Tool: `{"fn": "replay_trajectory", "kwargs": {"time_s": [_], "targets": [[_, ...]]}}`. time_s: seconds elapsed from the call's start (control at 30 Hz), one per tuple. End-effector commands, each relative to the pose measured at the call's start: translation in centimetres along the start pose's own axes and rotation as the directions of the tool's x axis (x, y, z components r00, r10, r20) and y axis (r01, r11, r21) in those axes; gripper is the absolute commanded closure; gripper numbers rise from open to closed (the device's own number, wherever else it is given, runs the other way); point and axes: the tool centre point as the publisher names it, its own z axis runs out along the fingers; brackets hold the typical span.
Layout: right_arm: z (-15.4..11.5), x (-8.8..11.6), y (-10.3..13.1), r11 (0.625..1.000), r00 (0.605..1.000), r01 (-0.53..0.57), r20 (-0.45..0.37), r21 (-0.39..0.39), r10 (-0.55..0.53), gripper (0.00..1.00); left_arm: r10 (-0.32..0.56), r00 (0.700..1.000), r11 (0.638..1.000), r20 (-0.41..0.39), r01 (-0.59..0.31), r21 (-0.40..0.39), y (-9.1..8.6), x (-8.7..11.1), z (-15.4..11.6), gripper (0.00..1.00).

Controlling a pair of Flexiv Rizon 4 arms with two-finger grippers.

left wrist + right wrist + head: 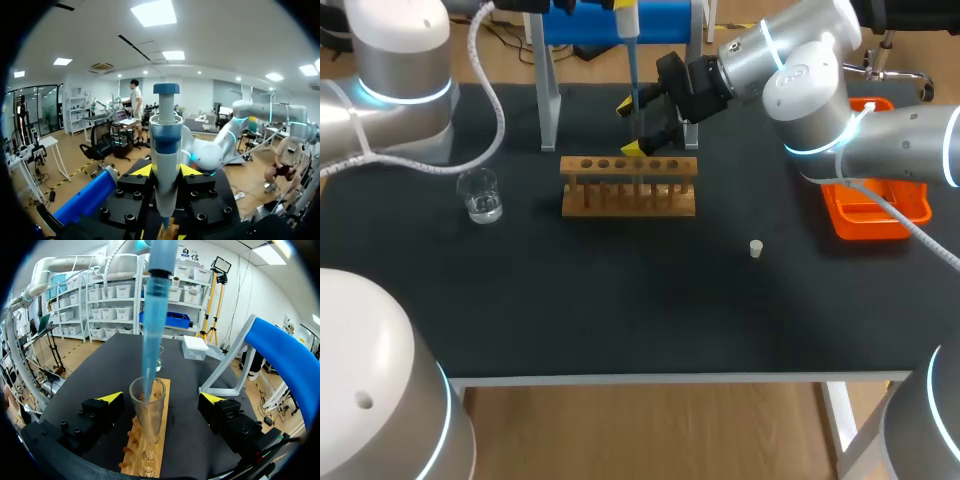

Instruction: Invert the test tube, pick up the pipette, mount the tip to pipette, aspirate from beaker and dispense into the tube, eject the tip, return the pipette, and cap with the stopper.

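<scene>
My left gripper (166,170) is shut on the blue-and-white pipette (166,140), which stands upright with its plunger up. In the head view the pipette (633,70) hangs over the wooden rack (628,198). Its blue tip (152,335) reaches down into the mouth of the clear test tube (148,415), which stands upright in the rack (150,455). My right gripper (161,399) is open, one yellow-tipped finger on each side of the tube and well apart from it. From above, the right gripper (632,125) sits just behind the rack.
A glass beaker (480,195) with some liquid stands left of the rack. A small white stopper (756,248) lies to the rack's front right. An orange tray (875,210) sits at the right edge. The blue-barred pipette stand (548,100) rises behind the rack.
</scene>
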Motion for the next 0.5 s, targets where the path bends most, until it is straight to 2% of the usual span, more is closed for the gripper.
{"fn": "replay_trajectory", "kwargs": {"time_s": [0.03, 0.5], "targets": [[-0.1, -0.1, 0.0, 1.0, 1.0, -0.001, -0.004, 0.003, 0.001, 0.0, 0.005, 1.0, 1.0, 0.0, -0.005, 0.006, 0.3, -0.1, 0.3, 1.0], [-0.1, -0.1, 0.0, 1.0, 1.0, -0.001, -0.004, 0.003, 0.001, 0.0, 0.029, 1.0, 1.0, 0.004, -0.029, -0.008, 1.3, -0.1, 0.6, 1.0]]}}
